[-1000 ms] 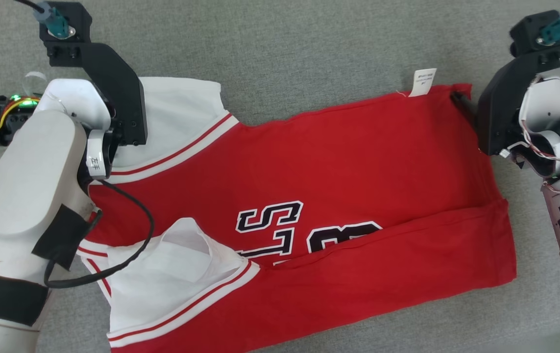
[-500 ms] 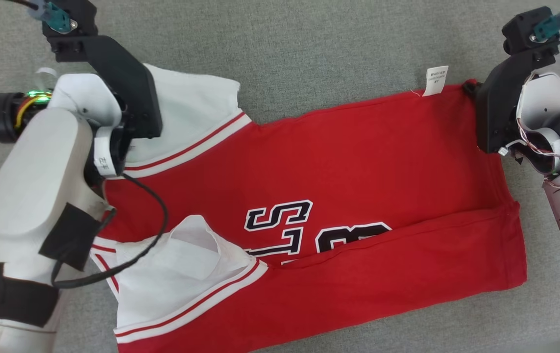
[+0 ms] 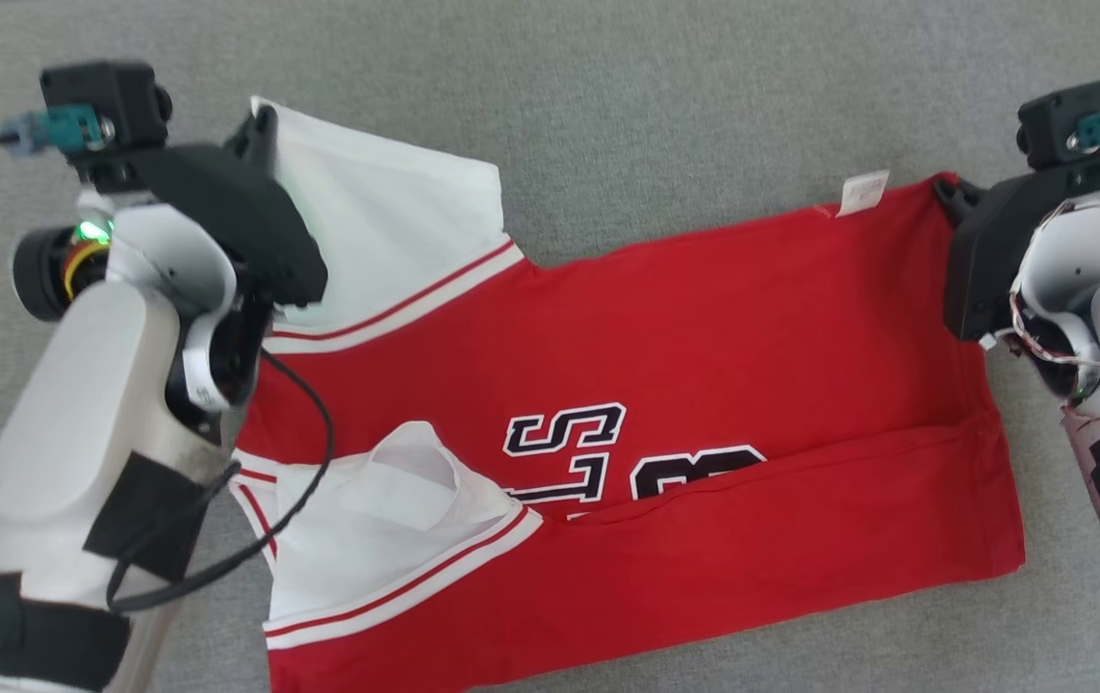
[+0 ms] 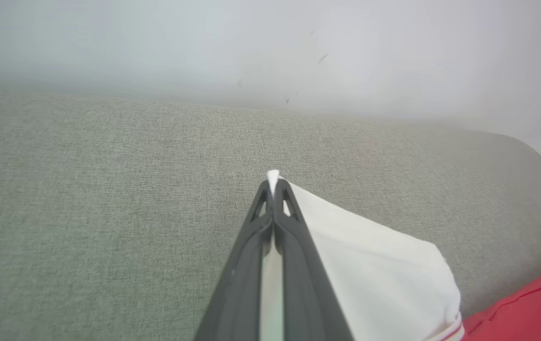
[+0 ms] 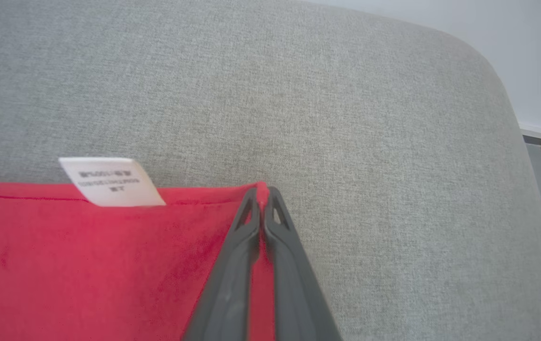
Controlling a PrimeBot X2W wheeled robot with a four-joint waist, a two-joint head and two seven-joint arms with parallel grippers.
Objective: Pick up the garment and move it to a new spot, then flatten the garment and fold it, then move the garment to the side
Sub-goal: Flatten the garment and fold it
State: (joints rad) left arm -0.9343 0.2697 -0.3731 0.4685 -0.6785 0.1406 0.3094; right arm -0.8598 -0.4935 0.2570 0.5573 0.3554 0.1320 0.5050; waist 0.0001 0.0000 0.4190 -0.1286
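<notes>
Grey woven upholstery spreads beneath a red jersey (image 3: 723, 337) that lies flat, its near edge folded up over the black lettering (image 3: 569, 452). The left hand (image 4: 274, 184) is pressed together on the far corner of the white sleeve (image 4: 369, 255). The right hand (image 5: 261, 193) pinches the jersey's far red hem corner, just beside a white label (image 5: 111, 181).

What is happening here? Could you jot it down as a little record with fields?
garment: red jersey, spread flat
surface: grey cushion
fold: near long edge turned up over the lettering
left claw: shut on the far corner of the white sleeve
right claw: shut on the far red hem corner, beside the care label
</notes>
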